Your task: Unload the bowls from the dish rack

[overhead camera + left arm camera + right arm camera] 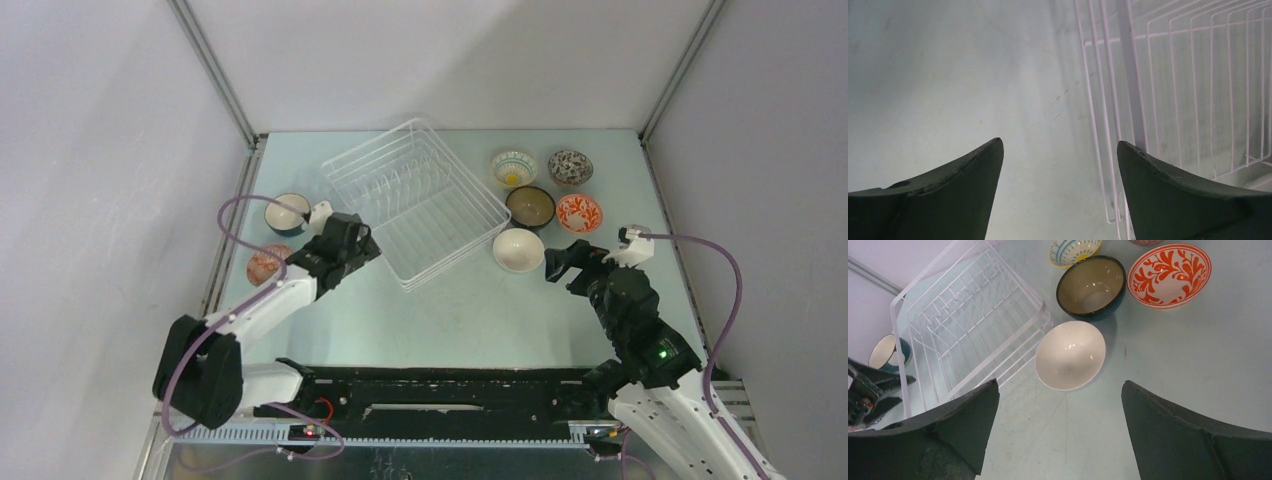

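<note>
The white wire dish rack [415,200], all thin bars and tines, sits mid-table. On the table to its right stand five glossy round bowls: a plain white bowl [1070,355] just beside its corner, a dark teal bowl [1091,287], a red-patterned bowl [1169,276], a yellow-centred bowl [513,168] and a speckled bowl [570,167]. To its left are a teal-rimmed bowl [287,212] and a seemingly reddish bowl [265,264], half hidden by my arm. My left gripper [1060,150] is spread, empty, at the rack's edge. My right gripper [1060,390] gapes near the white bowl.
</note>
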Robot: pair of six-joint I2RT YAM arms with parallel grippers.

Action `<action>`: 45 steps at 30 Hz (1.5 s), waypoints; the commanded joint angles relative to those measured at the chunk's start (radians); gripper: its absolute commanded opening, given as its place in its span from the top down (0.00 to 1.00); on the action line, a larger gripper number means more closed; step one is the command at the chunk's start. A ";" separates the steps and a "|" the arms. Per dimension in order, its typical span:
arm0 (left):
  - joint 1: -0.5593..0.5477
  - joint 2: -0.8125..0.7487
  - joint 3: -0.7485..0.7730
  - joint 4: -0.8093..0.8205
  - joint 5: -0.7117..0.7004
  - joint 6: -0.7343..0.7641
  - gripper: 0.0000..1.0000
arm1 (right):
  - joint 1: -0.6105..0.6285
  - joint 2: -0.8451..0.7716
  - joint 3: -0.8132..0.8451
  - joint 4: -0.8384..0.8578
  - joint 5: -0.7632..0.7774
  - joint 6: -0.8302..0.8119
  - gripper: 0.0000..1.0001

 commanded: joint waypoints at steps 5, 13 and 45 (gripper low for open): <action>0.027 0.211 0.226 0.147 0.096 0.078 0.10 | -0.005 0.032 -0.009 0.029 -0.005 -0.017 0.00; 0.049 0.238 0.321 0.133 0.106 0.175 0.07 | -0.006 0.074 -0.034 0.104 -0.016 -0.026 0.00; 0.348 -0.333 -0.498 0.972 -0.112 0.753 0.00 | -0.384 0.801 -0.469 1.543 -0.114 -0.517 0.04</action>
